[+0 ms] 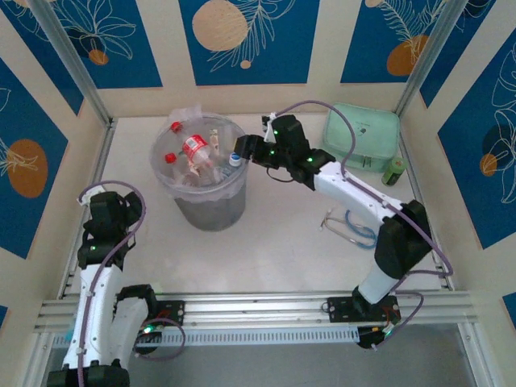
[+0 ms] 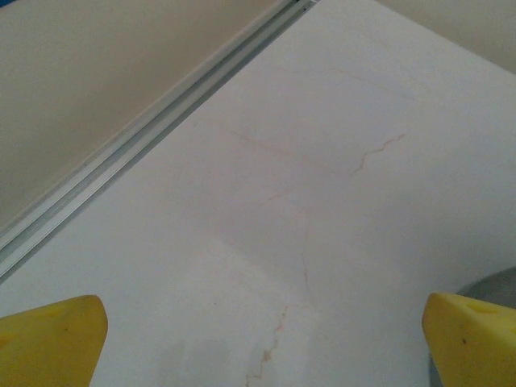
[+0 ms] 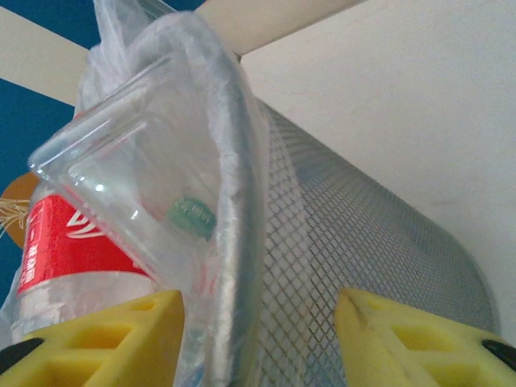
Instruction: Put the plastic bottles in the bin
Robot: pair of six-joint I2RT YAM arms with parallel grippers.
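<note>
The plastic bottles [image 1: 193, 149] lie heaped inside the bin [image 1: 211, 211], which stands on the table [image 1: 266, 258] left of centre, towards the back wall. From above, red caps and one blue cap show among them, and a red-labelled bottle lies tilted across the top of the heap, its long axis running roughly from upper left to lower right.

The right wrist view adds a red-labelled bottle [image 3: 64, 242] pressed against the clear bag, its length running steeply up the frame, and a green cap [image 3: 192, 214] seen blurred through the plastic. There the bin's mesh wall [image 3: 363, 226] and bagged rim rise between the yellow fingers [image 3: 121, 339] of the right gripper [image 3: 262, 339], which straddles the rim with jaws parted, grasping nothing.

The left gripper [image 2: 262, 339] hangs over bare table with jaws spread wide and empty.

A mint green case [image 1: 363, 137], a dark green can [image 1: 393, 171] and looped blue tubing [image 1: 355, 226] lie well to the bin's right.
</note>
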